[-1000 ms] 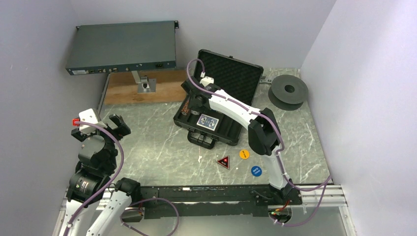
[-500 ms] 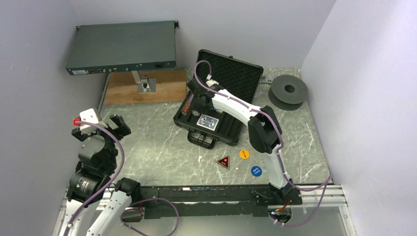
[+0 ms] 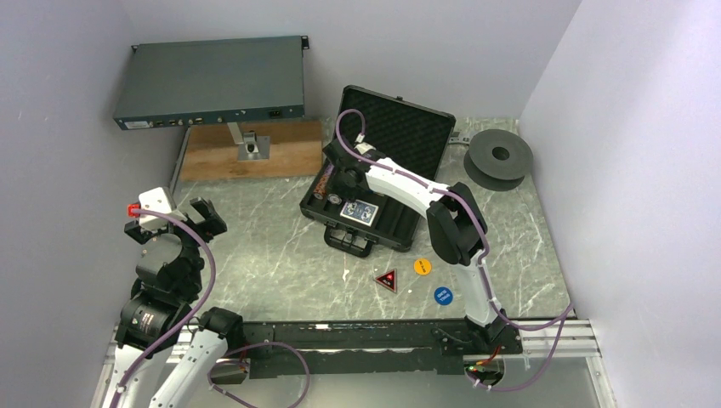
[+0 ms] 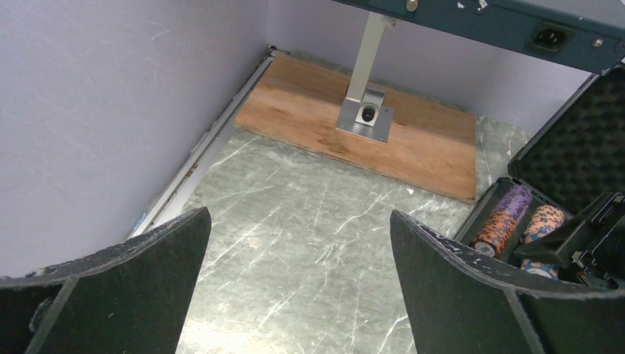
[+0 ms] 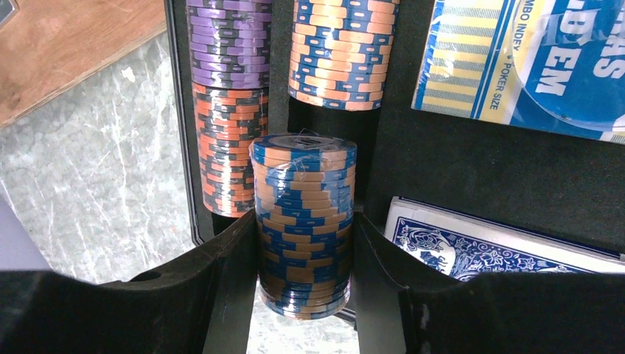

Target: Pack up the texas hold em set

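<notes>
Clamped in the right gripper (image 5: 306,247): a wrapped roll of blue-and-tan poker chips (image 5: 304,206), with a black finger (image 5: 225,258) tight against each side. Held over the left part of the open black hard-plastic briefcase (image 3: 400,228), in line with the chip slots; contact with the foam below not readable. Just beyond it, lying lengthwise in the slots, a purple-and-orange chip roll (image 5: 225,103) and beside that an orange-and-blue chip roll (image 5: 343,51). To the right in the foam tray, a blue-backed card deck (image 5: 479,247) and, farther back, a blue-and-yellow card box (image 5: 501,59). Lid upright at the back of the case, lined with egg-crate foam.

Case set near the middle of the grey marbled desk (image 3: 263,246), handle toward the arms. Out on the desk in front of the case and apart from it: a red triangular button (image 3: 388,280), a round orange button (image 3: 422,266) just to its right, and a round blue button (image 3: 443,295) nearer the right arm's base.

Left gripper (image 3: 174,223) raised at the desk's left edge, well away from the case, jaws spread wide with nothing between them.

At the back left, a grey flat rack unit (image 3: 212,81) on a post fixed to a brown wooden board (image 3: 246,157). At the back right, a dark round spool (image 3: 500,157) just beside the case lid.
</notes>
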Controlling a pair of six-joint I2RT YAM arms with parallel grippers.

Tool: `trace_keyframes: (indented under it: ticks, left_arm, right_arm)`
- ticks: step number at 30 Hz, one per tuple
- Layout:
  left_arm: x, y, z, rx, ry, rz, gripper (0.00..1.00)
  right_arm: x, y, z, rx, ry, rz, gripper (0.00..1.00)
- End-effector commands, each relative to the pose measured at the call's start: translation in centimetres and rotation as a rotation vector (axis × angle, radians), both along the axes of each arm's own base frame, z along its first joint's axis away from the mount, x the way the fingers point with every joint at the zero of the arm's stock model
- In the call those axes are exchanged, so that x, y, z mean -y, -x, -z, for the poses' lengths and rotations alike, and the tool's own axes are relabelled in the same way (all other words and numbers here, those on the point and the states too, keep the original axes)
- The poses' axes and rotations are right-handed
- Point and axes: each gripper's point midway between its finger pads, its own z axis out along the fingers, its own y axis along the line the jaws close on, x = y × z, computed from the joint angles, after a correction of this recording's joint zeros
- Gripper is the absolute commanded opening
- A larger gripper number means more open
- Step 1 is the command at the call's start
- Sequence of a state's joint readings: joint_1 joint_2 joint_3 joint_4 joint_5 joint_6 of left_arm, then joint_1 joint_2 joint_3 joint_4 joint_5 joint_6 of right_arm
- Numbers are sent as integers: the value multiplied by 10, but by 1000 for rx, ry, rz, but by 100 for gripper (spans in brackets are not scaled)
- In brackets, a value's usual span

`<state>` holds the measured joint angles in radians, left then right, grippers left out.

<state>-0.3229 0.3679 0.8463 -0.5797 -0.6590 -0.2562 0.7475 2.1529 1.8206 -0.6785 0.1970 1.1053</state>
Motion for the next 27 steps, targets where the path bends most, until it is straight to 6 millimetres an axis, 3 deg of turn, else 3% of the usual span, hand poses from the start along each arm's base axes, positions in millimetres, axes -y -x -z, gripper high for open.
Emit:
trace_keyframes:
  ticks: [1,4,13,21,27]
  left_arm:
    - [1,-2,-9,39,4,5,98]
    - [1,-3,-8,35,-1,9,98]
    - [3,-5,-7,29,-5,15,98]
    - [2,-5,-7,30,-6,11,98]
    - [3,-6,-6,24,-6,12,98]
  right_arm:
    - [-15,-12,-22,66,-88,-3,7]
    - [-17,-13,-22,73,-97,-11,33]
    - [-12,-15,-18,61,-99,-3,67]
    - [-9,-14,-28,80,-103,-17,71]
    - [8,-14,-48,135,-51,2,71]
